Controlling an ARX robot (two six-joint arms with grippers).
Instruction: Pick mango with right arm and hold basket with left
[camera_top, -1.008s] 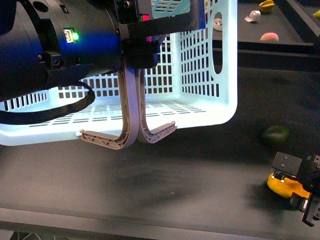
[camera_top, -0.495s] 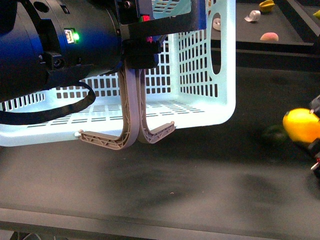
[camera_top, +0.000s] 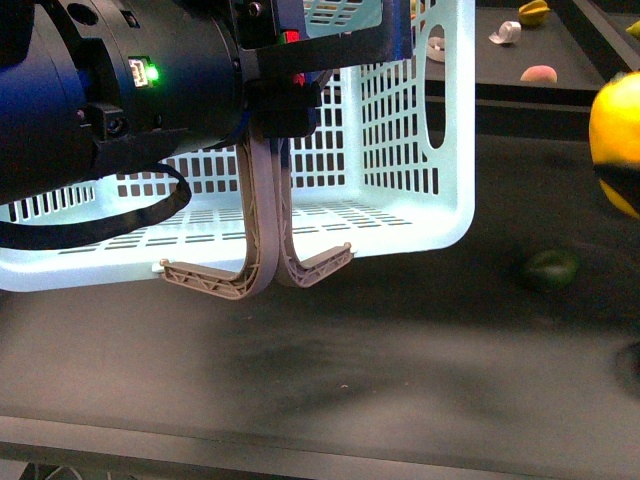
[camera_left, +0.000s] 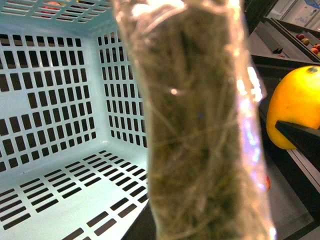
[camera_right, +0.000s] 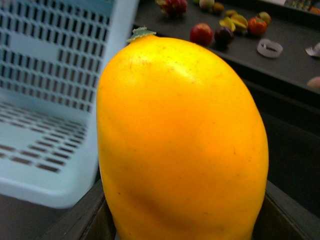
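The light blue basket (camera_top: 410, 215) hangs tilted above the dark table. My left gripper (camera_top: 285, 95) is shut on its two grey-brown handles (camera_top: 262, 220). In the left wrist view a handle (camera_left: 200, 125) fills the middle as a blur, with the basket's slotted floor (camera_left: 60, 190) behind it. The yellow mango (camera_top: 617, 135) is in the air at the far right, beside the basket and apart from it. My right gripper (camera_right: 182, 222) is shut on the mango (camera_right: 180, 135), with its dark fingers (camera_right: 82, 217) showing on both sides. The left wrist view also catches the mango (camera_left: 295, 107).
A dark green oval fruit (camera_top: 550, 268) lies on the table below the mango. A raised shelf at the back holds mixed fruit (camera_right: 202, 32), a white ring (camera_right: 270, 47) and a pink fruit (camera_top: 539, 73). The table's front edge (camera_top: 300, 432) runs close to me.
My right gripper has lifted the mango from the table's front right corner to high at the right edge. The basket and left arm have stayed still.
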